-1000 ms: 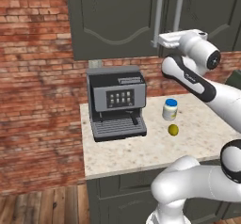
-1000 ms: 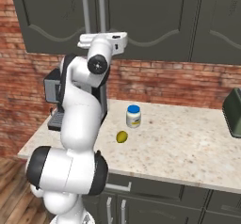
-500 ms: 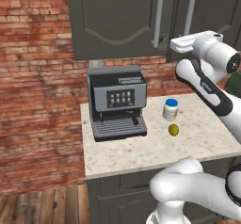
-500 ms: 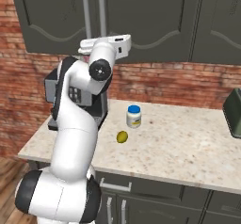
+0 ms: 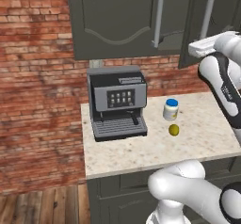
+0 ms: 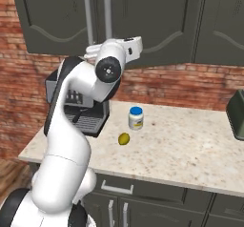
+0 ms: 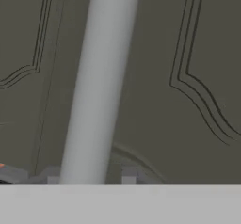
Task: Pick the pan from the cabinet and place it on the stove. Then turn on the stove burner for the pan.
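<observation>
The cabinet point(image 5: 122, 20) fills the wall above the bench point(image 5: 155, 145). In the left base view its right door point(image 5: 207, 20) stands swung partway out, so the robot appears to be mid-way through opening it to reach inside. The arm rises at 4 o'clock of that view and bends up so the hand sits level with the door's handle point(image 7: 101, 82), a long silver bar that runs up the hand view right between the fingertips.

The end effector point(image 7: 89, 176) brackets this bar with its 2 tips point(image 7: 128, 175) at either side near the bottom edge; the jaws look narrow, but I cannot tell whether they are pressing on the bar or standing slightly off it. The pan isn't visible anywhere; my guess is that it sits inside, behind the doors. The door looks too little open yet for a wide pan to come through.

On the bench, the black coffee machine point(image 5: 117, 103) stands at 9 o'clock of the small items. The blue-lidded jar point(image 5: 170, 109) is near it, and the small yellow-green fruit point(image 5: 173, 130) lies just beside the jar at 6 o'clock, both well below the working height and out of the door's swing.
</observation>
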Controlling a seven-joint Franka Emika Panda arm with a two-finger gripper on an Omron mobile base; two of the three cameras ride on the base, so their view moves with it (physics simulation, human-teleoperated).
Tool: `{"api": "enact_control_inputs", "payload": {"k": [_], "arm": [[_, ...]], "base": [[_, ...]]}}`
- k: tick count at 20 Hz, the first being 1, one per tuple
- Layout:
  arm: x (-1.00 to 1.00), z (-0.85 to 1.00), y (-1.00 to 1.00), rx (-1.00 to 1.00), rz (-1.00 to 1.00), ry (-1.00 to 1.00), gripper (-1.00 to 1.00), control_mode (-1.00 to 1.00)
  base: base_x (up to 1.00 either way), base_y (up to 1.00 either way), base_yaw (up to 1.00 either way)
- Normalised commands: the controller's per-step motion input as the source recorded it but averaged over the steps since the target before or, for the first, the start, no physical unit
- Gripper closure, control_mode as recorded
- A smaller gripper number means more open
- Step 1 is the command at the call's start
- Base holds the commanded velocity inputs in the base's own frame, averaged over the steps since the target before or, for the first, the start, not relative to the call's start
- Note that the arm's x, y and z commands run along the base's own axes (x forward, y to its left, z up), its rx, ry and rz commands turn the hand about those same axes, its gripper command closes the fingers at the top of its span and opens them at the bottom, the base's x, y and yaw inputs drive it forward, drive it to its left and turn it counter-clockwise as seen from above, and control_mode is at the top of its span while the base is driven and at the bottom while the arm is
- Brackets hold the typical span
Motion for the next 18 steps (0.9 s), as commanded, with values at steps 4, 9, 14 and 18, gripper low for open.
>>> {"api": "enact_control_inputs", "payload": {"k": [4, 9, 14, 18], "arm": [[-0.39, 0.00, -0.58, -0.05, 0.00, 0.13, 1.00, -1.00], [-0.45, -0.07, -0.64, -0.01, 0.00, 0.09, -1.00, -1.00], [-0.45, -0.24, -0.32, 0.00, 0.00, 0.03, -1.00, -1.00], [-0.53, -0.13, -0.07, 0.00, 0.00, -0.01, -1.00, -1.00]], "base": [[0.00, 0.00, 0.00], [0.00, 0.00, 0.00], [0.00, 0.00, 0.00], [0.00, 0.00, 0.00]]}}
